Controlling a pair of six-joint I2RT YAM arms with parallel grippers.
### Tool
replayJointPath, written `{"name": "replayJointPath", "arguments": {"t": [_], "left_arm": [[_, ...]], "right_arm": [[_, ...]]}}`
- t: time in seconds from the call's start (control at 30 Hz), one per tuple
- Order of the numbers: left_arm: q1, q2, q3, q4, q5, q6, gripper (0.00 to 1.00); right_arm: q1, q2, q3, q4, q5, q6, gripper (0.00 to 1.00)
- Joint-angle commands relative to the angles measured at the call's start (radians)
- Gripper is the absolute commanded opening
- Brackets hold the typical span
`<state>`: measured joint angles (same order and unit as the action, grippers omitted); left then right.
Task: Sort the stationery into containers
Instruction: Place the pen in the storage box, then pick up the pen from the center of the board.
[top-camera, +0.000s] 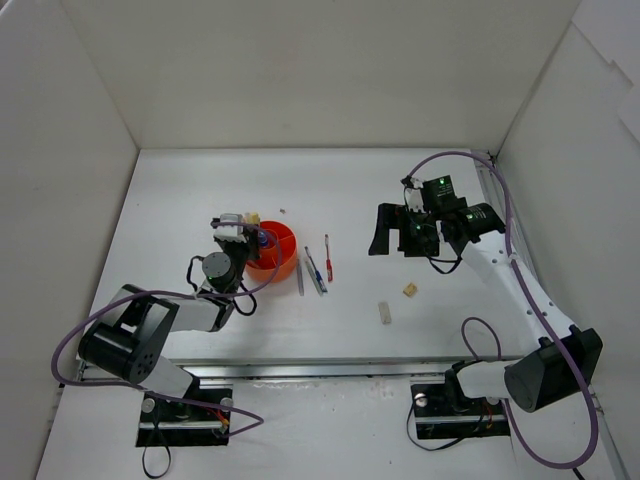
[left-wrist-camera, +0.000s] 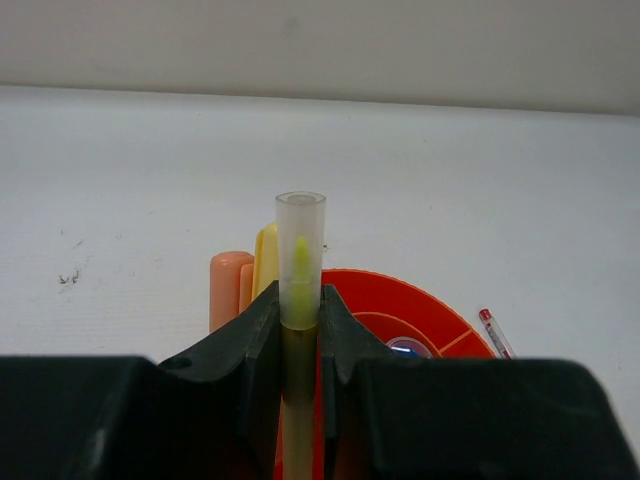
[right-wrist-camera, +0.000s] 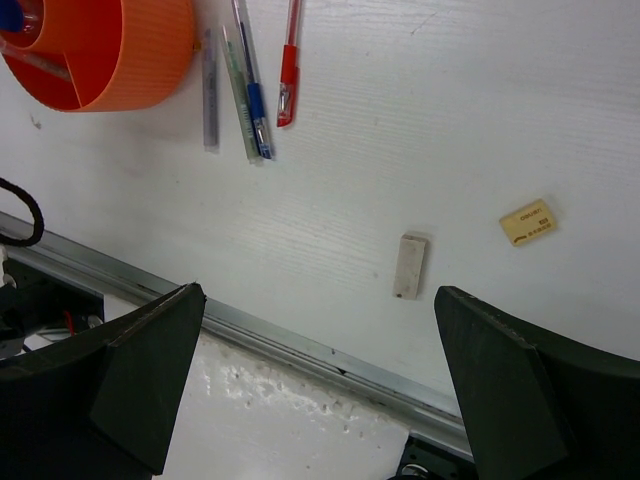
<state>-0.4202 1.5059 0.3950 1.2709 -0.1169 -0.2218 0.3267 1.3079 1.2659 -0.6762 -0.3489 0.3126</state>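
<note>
**Top view, with both wrist views; read left to right.**

The left claw (top-camera: 232, 225) sits at about 10 o'clock of the orange-red bowl (top-camera: 283, 268), over its rim. In the left wrist view this claw (left-wrist-camera: 300, 322) is closed narrow on a yellow-green marker (left-wrist-camera: 300, 262). The marker stands upright and its clear cap rises above the fingers (left-wrist-camera: 255, 340). Just behind the left finger, at 11 o'clock of the grip, the ends of an orange marker (left-wrist-camera: 228, 288) and a yellow marker (left-wrist-camera: 266, 255) stand side by side. The divided bowl (left-wrist-camera: 400, 298) lies beyond the right finger. Something blue (left-wrist-camera: 405, 347) shows inside it, too hidden to name.

At 3 o'clock of the bowl, four pens lie on the white surface (top-camera: 200, 200), running roughly 12 to 6. They are a grey pen (top-camera: 300, 277) nearest the bowl, a pale green pen, a blue pen (top-camera: 315, 270) and a red pen (top-camera: 328, 257).

Further right, at about 4 o'clock of the pens, lies a pale eraser block (top-camera: 384, 312). A beige eraser block (top-camera: 409, 290) lies near it but apart, at its 1 o'clock.

The right claw (top-camera: 408, 236) hangs at 12 o'clock of the beige block. In its wrist view the right claw (right-wrist-camera: 335, 390) stands wide and holds nothing.
</note>
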Motion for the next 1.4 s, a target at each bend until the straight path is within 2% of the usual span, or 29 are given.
{"name": "replayJointPath", "arguments": {"t": [0.0, 0.33, 0.4, 0.47, 0.5, 0.6, 0.7, 0.77, 0.8, 0.9, 1.03, 1.1, 1.13, 1.2, 1.23, 1.3, 1.33, 1.37], "left_arm": [[-0.011, -0.024, 0.008, 0.407, -0.020, -0.021, 0.05], [-0.011, -0.053, -0.018, 0.407, -0.024, -0.044, 0.25], [-0.011, -0.064, -0.019, 0.407, -0.024, -0.053, 0.34], [-0.011, -0.072, -0.022, 0.407, -0.033, -0.065, 0.54], [-0.011, -0.081, -0.025, 0.407, -0.036, -0.076, 0.58], [-0.011, -0.104, -0.036, 0.407, -0.026, -0.070, 0.60], [-0.011, -0.151, -0.044, 0.407, -0.009, -0.056, 0.65], [-0.011, -0.197, -0.054, 0.407, 0.003, -0.044, 0.90], [-0.011, -0.213, -0.059, 0.406, 0.011, -0.041, 0.99], [-0.011, -0.300, -0.102, 0.406, 0.007, -0.042, 0.99], [-0.011, -0.496, -0.179, 0.351, -0.007, -0.097, 0.99], [-0.021, -0.590, -0.193, 0.248, 0.006, -0.139, 0.99], [-0.022, -0.699, -0.177, 0.032, 0.005, -0.158, 0.99], [-0.031, -0.806, -0.034, -0.321, -0.035, -0.227, 0.99], [-0.031, -0.858, 0.035, -0.680, -0.052, -0.246, 0.99], [-0.031, -0.866, 0.220, -0.954, -0.095, -0.269, 0.99], [-0.040, -0.860, 0.257, -1.110, -0.096, -0.269, 0.99], [-0.040, -0.866, 0.295, -1.154, -0.092, -0.271, 0.99]], "right_arm": [[-0.008, -0.018, 0.015, 0.029, -0.015, -0.007, 0.98], [-0.006, -0.029, 0.013, 0.027, -0.028, -0.001, 0.98], [-0.008, -0.033, 0.007, 0.027, -0.025, -0.001, 0.98], [-0.006, -0.039, 0.006, 0.027, -0.024, 0.003, 0.98], [-0.006, -0.045, 0.003, 0.027, -0.024, 0.003, 0.98], [-0.006, -0.055, 0.000, 0.027, -0.022, 0.005, 0.98], [-0.006, -0.064, -0.003, 0.027, -0.013, 0.006, 0.98], [0.005, -0.067, -0.008, 0.027, 0.042, 0.014, 0.98], [0.015, -0.070, -0.010, 0.027, 0.074, 0.014, 0.98], [0.096, -0.067, -0.013, 0.027, 0.239, 0.014, 0.98], [0.182, -0.006, -0.010, 0.029, 0.339, 0.019, 0.98], [0.245, 0.048, -0.008, 0.052, 0.422, 0.023, 0.98], [0.261, 0.068, -0.010, 0.066, 0.445, 0.026, 0.98], [0.313, 0.106, 0.000, 0.107, 0.490, 0.036, 0.98], [0.324, 0.135, 0.000, 0.127, 0.504, 0.040, 0.98], [0.357, 0.155, -0.002, 0.199, 0.511, 0.049, 0.98], [0.359, 0.160, -0.006, 0.229, 0.508, 0.054, 0.98], [0.371, 0.165, -0.014, 0.277, 0.504, 0.068, 0.98]]}}
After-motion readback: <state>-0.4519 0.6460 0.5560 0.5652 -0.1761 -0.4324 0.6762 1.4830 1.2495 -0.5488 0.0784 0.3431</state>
